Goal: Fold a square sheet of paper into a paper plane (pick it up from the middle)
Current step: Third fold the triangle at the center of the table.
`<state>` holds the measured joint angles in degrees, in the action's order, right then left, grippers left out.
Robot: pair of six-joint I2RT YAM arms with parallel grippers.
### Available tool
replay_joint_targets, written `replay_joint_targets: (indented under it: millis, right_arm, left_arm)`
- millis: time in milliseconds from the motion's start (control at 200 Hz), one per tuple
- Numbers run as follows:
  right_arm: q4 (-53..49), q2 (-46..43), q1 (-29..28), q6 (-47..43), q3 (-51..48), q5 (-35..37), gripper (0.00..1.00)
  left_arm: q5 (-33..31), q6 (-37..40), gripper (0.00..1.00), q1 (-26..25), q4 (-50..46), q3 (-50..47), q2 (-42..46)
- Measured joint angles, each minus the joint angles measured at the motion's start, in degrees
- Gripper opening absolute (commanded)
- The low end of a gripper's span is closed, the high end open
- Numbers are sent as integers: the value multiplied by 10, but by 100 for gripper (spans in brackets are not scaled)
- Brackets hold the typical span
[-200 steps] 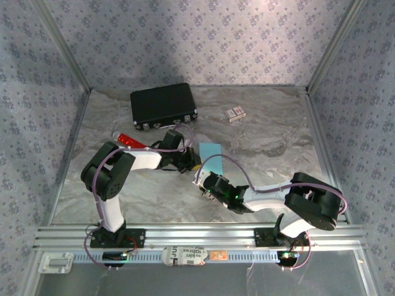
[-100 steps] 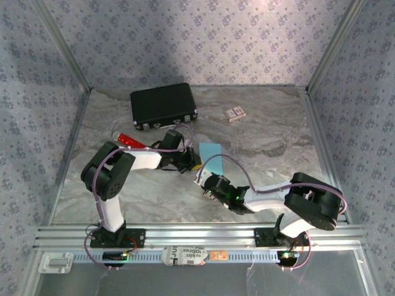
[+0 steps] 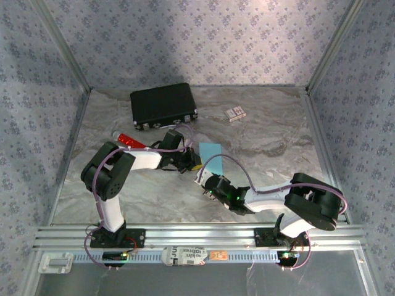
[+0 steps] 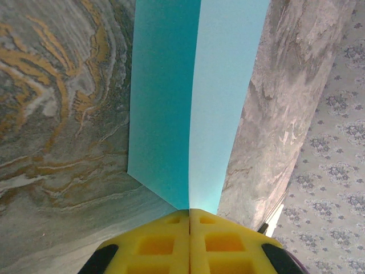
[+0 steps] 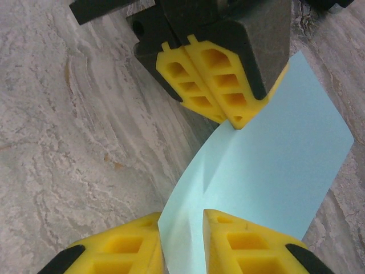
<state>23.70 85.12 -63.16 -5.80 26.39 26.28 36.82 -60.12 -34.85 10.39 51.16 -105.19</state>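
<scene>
Since a second ago my right end effector (image 5: 182, 222) has narrowed astride the near edge of the paper (image 5: 274, 165), gaps showing either side. Print on the rail label (image 3: 185, 254) is too small to read. Left end effector (image 5: 232, 117) is clamped tight on the curled paper's left edge, mid-desk (image 5: 68, 114).

Inspector: Any legible marking on site?

Recorder: None can be read. The white roll (image 3: 185, 255) on the front rail (image 3: 259, 235) bears dark print, too small to make out. The small card box (image 3: 234, 113) shows a pattern, its lettering unresolved.
</scene>
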Motion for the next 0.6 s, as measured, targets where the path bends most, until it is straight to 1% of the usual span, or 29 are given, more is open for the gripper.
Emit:
replay_joint_targets:
  millis: [290, 385, 500, 600]
  right_arm:
    - [6, 0, 0, 3, 0, 1, 18]
    - [6, 0, 0, 5, 0, 1, 14]
    - [5, 0, 0, 7, 0, 1, 10]
    - [3, 0, 0, 12, 0, 1, 9]
  left_arm:
    - [0, 0, 7, 0, 0, 0, 0]
    - [0, 0, 8, 0, 0, 0, 0]
    - [0, -2, 16, 0, 0, 0, 0]
    - [-3, -3, 32, 1, -3, 0, 2]
